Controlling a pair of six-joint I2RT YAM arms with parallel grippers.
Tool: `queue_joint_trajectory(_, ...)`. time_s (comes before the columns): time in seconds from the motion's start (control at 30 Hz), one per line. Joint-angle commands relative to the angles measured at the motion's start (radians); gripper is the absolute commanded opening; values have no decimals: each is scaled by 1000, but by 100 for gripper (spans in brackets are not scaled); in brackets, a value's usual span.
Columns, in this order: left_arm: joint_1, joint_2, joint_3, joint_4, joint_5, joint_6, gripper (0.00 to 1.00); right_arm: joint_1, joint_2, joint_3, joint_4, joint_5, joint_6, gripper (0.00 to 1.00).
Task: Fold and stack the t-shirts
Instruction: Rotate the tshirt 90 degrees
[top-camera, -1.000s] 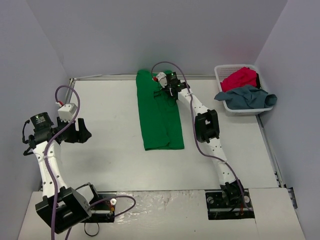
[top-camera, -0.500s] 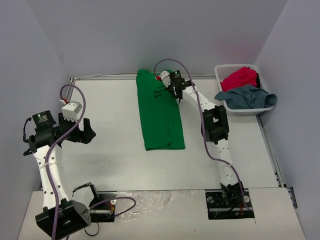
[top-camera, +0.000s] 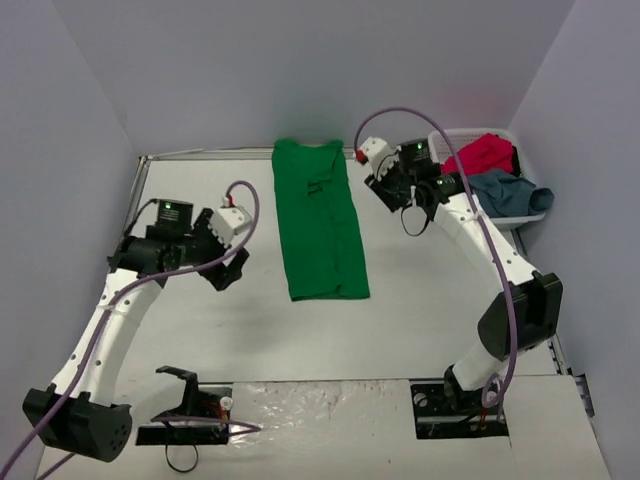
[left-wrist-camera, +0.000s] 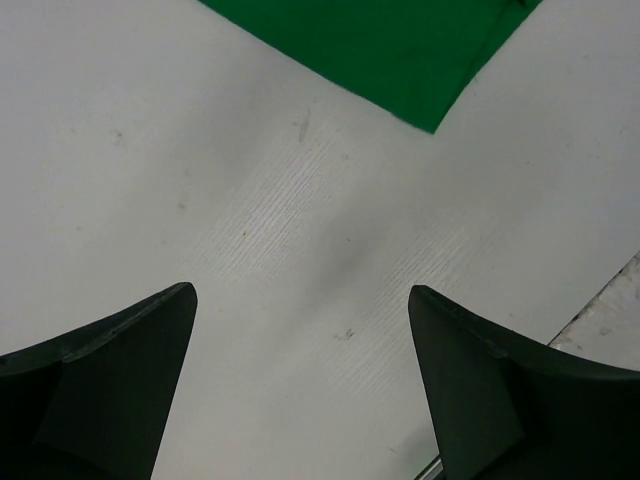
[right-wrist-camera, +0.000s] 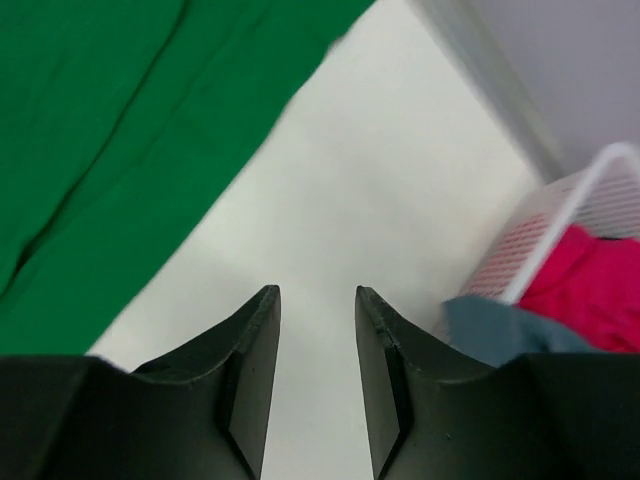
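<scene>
- Since a second ago, the right gripper (right-wrist-camera: 317, 294) has come off the far end of the green t-shirt (top-camera: 320, 222) and swung out to the shirt's right. The left gripper (left-wrist-camera: 302, 292) has come in from the left side of the table (top-camera: 200, 330) toward the shirt.
- The green t-shirt lies flat on the table as a long folded strip. It is left of the right gripper and right of the left gripper, and touches neither.
- The right gripper's fingers stand a narrow gap apart with nothing between them. They are over bare table between the shirt's right edge and the white basket (top-camera: 441, 146).
- The left gripper is spread wide and empty over bare table, and a corner of the green shirt lies ahead of its fingertips.
- The red t-shirt (top-camera: 482, 155) and the grey-blue t-shirt (top-camera: 495, 192) sit heaped in the basket, right of the right gripper. The grey-blue one hangs over the rim.
</scene>
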Motion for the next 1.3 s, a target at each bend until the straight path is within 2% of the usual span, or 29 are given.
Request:
queue_joint_trajectory(0.0, -153, 25, -29, 51, -217, 17, 86, -6, -23, -118, -293, -202, -27, 33)
queue_joint_trajectory(0.1, -285, 49, -71, 114, -352, 41, 80, -13, -60, -220, -422, -341, -29, 34)
queue_joint_trajectory(0.23, -423, 65, -170, 246, -461, 80, 78, -47, -126, -361, -436, -424, -20, 34)
queue_joint_trajectory(0.3, -489, 94, -221, 311, -512, 87, 78, -125, -172, -379, -432, -469, -36, 36)
queue_joint_trajectory(0.43, -513, 137, -267, 412, -494, 66, 78, -237, -207, -381, -432, -547, -38, 37)
queue_joint_trajectory(0.63, -549, 253, -296, 567, -469, 90, 78, -305, -173, -356, -435, -553, -40, 38)
queue_joint_trajectory(0.97, -585, 381, -264, 657, -369, 15, 75, -325, -52, -324, -433, -509, -27, 38)
queue_joint_trajectory(1.27, -617, 422, -282, 676, -330, -14, 74, -323, -21, -315, -435, -509, -29, 37)
